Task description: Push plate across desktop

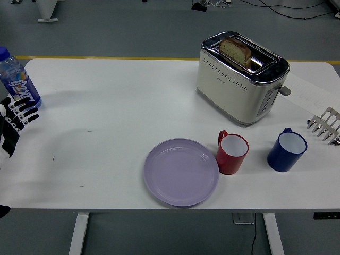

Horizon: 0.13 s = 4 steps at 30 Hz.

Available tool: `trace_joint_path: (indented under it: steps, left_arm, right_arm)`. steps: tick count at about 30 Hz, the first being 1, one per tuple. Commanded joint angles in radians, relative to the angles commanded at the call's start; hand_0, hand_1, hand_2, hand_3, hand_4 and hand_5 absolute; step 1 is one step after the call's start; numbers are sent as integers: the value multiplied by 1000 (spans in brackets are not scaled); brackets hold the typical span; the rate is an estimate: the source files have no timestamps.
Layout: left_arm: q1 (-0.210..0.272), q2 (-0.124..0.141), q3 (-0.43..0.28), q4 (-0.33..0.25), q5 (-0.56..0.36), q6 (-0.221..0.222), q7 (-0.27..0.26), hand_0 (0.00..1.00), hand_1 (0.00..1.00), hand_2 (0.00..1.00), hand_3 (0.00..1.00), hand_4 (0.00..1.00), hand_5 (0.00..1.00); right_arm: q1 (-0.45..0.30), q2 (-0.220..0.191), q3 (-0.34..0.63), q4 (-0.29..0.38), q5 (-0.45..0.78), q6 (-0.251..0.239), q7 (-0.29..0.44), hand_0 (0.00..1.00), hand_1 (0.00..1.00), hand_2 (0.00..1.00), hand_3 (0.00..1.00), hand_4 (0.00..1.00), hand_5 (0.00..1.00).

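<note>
A lilac plate (pixel 181 171) lies flat near the table's front edge, a little right of centre. My left hand (pixel 15 121) hovers at the far left edge of the picture, fingers spread and holding nothing, well away from the plate. The right hand does not show.
A red mug (pixel 232 153) stands right beside the plate's right rim, with a blue mug (pixel 287 150) further right. A cream toaster (pixel 241 76) with bread in it sits behind them. A blue-capped bottle (pixel 18 78) stands at the far left, and a metal rack (pixel 325 125) at the right edge.
</note>
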Motion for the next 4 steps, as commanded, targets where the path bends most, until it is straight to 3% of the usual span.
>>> trace_joint_path:
  steps: [4]
  left_arm:
    - [0,1,1,0,-1,1,-1,708,740,729,682,557,998]
  right_arm:
    - [-1,-1,-2,0,1,0,1,642,608,667,770,504,562]
